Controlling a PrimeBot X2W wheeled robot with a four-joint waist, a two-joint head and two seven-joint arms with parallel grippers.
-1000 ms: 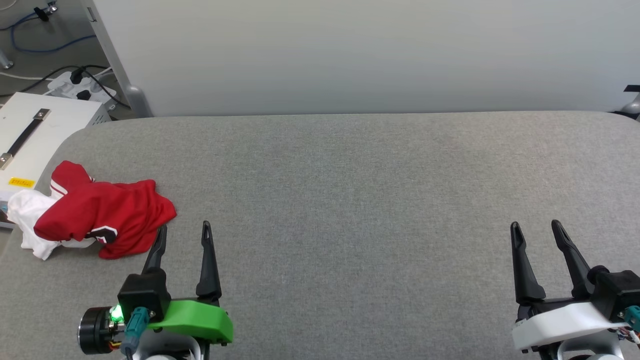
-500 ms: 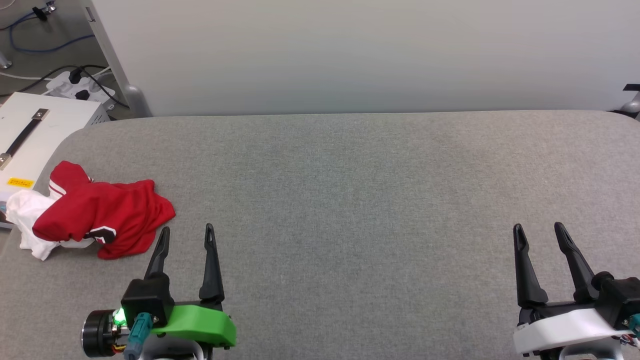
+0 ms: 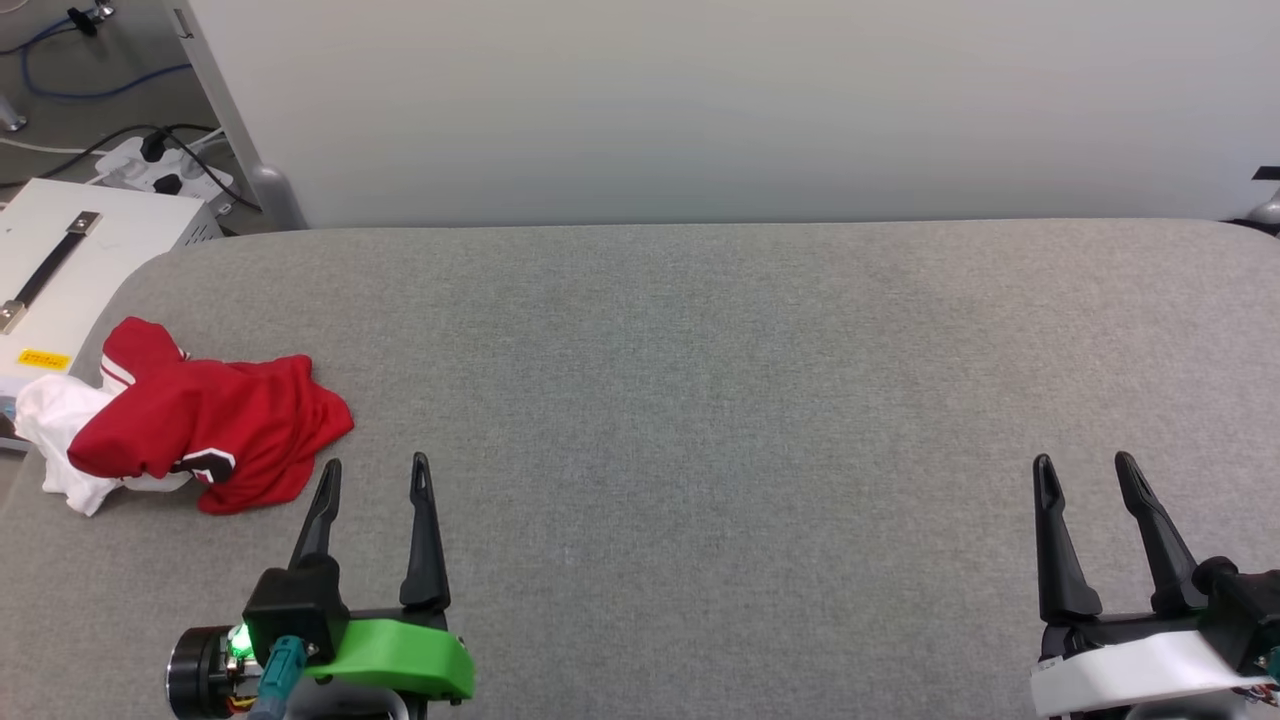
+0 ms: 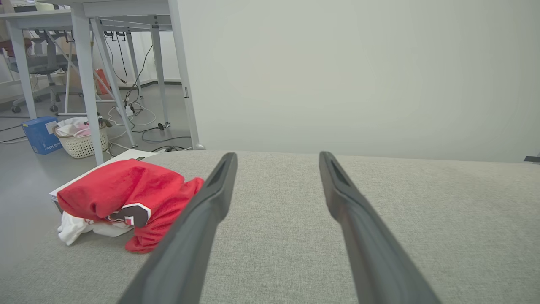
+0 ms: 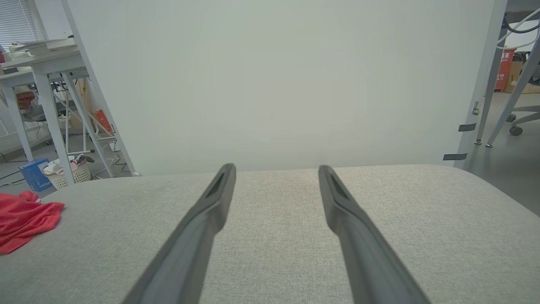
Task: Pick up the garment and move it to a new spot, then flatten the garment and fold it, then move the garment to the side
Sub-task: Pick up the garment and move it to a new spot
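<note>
The garment (image 3: 200,420) lies crumpled at the far left edge of the grey table (image 3: 700,380), red cloth bunched over a white sleeve, with a patch of black, white-edged print showing. My left gripper (image 3: 375,468) stands open just right of and in front of it, apart from the cloth, nothing between its fingers. The left wrist view has the garment (image 4: 126,198) left of the left gripper (image 4: 276,158). My right gripper (image 3: 1085,463) is open at the lower right, far from the garment. The right wrist view shows the right gripper (image 5: 276,169) open over bare table, the garment (image 5: 23,221) at its left edge.
A white panel (image 3: 700,100) rises along the table's far edge. A white case with a strap handle (image 3: 60,260) sits beyond the table's left edge, with a power strip and cables (image 3: 160,165) on the floor. A laundry basket (image 4: 82,139) and desk legs stand further left.
Both grippers have drawn back a little toward the bottom of the head view, still open. The garment lies as before.
</note>
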